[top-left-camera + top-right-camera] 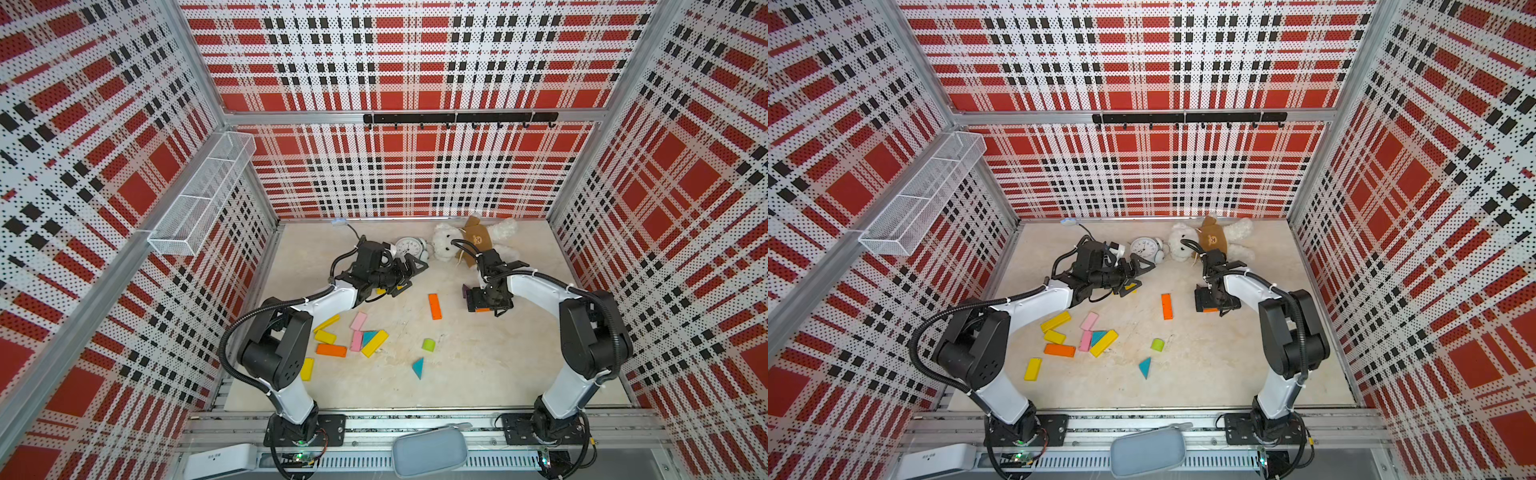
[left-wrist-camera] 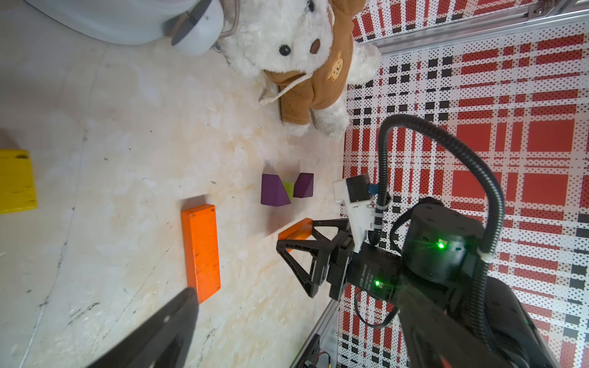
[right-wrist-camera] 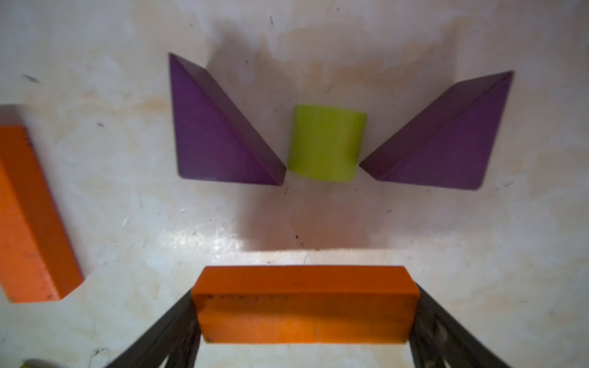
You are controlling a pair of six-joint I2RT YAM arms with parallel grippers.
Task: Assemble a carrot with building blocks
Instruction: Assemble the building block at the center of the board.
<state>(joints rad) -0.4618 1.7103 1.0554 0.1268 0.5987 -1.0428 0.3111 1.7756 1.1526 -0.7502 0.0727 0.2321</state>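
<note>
My right gripper [image 1: 478, 300] is shut on an orange bar [image 3: 304, 306], held by its two ends just in front of two purple triangles [image 3: 216, 137] [image 3: 446, 143] with a lime-green stub [image 3: 325, 143] between them. A second orange bar [image 1: 434, 306] lies flat to their left. In the left wrist view the held bar [image 2: 298, 230] hangs close over the table. My left gripper [image 1: 409, 272] is open and empty near the clock, over a yellow block [image 2: 16, 181]. Several loose yellow, pink, orange and teal blocks [image 1: 357, 338] lie front left, and a green stub [image 1: 428, 344] and a teal triangle [image 1: 418, 368] nearer the middle.
A white alarm clock [image 1: 407, 248] and a teddy bear [image 1: 473, 241] lie at the back of the table. A wire basket [image 1: 203, 195] hangs on the left wall and a hook rail [image 1: 457, 118] on the back wall. A grey pouch [image 1: 430, 451] sits on the front rail.
</note>
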